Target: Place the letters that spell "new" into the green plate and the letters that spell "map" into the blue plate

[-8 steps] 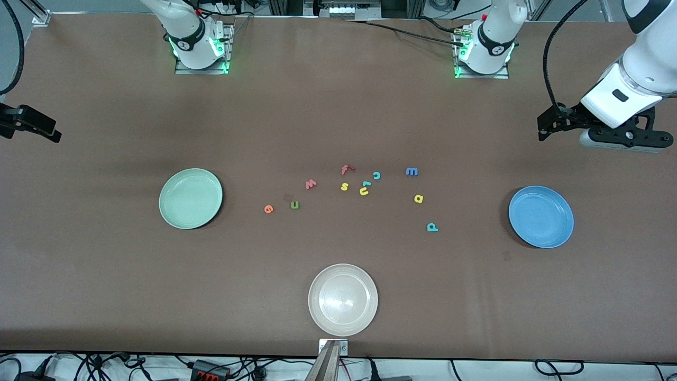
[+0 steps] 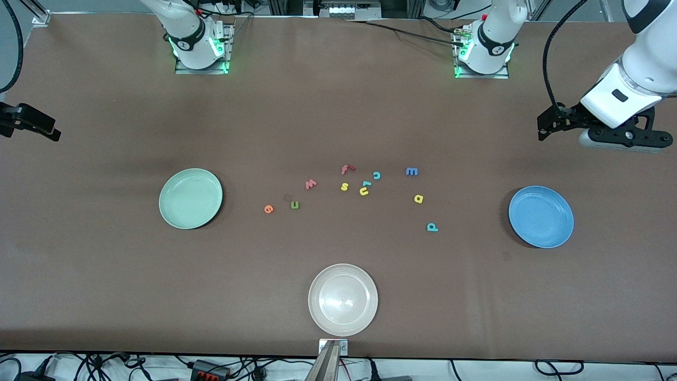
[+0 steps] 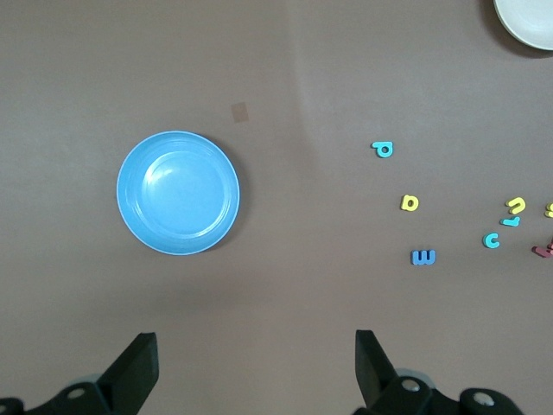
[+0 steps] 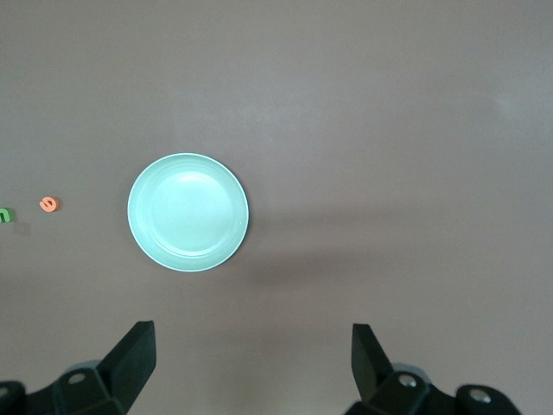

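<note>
Two Franka arms wait over a brown surface (image 2: 106, 275) strewn with foam letters. The left pincer (image 3: 256, 367) hangs high over the left arm's end of the surface, its fingers spread wide and holding nothing; the right pincer (image 4: 252, 363) hangs over the right arm's end, likewise spread and empty.

The green plate (image 2: 190, 198) lies bare toward the right arm's end, the blue plate (image 2: 541, 216) bare toward the left arm's end. A whitish-beige plate (image 2: 342, 299) sits between them, nearest the front camera.

All letters lie loose on the surface between the two coloured plates. The orange "e" (image 2: 268, 209) and dark green "n" (image 2: 295, 205) lie side by side nearest the green plate, with the reddish-pink "w" (image 2: 310, 184) a little farther from the camera. The blue "m" (image 2: 411, 171), yellow "a" (image 2: 418, 199) and teal "p" (image 2: 432, 227) lie toward the blue plate. A red "f" (image 2: 346, 169), yellow "s" (image 2: 344, 186), yellow "u" (image 2: 364, 191) and teal "c" (image 2: 376, 175) cluster in the middle.
</note>
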Controlling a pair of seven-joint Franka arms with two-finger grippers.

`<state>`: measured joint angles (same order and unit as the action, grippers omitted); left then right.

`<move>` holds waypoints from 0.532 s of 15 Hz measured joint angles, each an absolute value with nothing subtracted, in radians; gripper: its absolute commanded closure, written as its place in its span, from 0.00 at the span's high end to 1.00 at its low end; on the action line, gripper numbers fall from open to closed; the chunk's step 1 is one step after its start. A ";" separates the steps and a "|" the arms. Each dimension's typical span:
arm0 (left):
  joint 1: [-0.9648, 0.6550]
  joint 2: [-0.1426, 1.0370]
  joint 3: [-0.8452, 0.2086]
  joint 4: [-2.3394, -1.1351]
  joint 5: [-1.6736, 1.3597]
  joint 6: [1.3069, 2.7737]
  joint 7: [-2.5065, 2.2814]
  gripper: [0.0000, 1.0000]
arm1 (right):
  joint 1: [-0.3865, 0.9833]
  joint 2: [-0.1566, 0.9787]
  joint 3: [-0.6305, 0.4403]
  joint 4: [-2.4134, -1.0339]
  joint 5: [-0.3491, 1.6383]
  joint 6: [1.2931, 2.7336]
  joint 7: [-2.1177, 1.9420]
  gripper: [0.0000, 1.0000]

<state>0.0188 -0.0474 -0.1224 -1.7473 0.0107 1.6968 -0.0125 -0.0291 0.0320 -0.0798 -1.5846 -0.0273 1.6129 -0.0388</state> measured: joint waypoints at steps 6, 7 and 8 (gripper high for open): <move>0.017 -0.029 -0.127 -1.750 0.011 1.624 -0.012 1.00 | -0.026 0.053 -0.074 -1.589 -0.024 1.612 -0.040 1.00; 0.016 -0.013 -0.135 -1.751 0.011 1.613 -0.012 1.00 | -0.023 0.067 -0.069 -1.591 -0.016 1.612 -0.040 1.00; 0.015 0.010 -0.150 -1.751 0.011 1.611 -0.012 1.00 | -0.016 0.083 -0.065 -1.591 -0.002 1.613 -0.040 1.00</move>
<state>0.0148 0.0095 -0.1498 -1.7513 0.0107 1.6106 -0.0122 -0.0157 0.0834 -0.0646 -1.5914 -0.0024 1.6132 -0.0404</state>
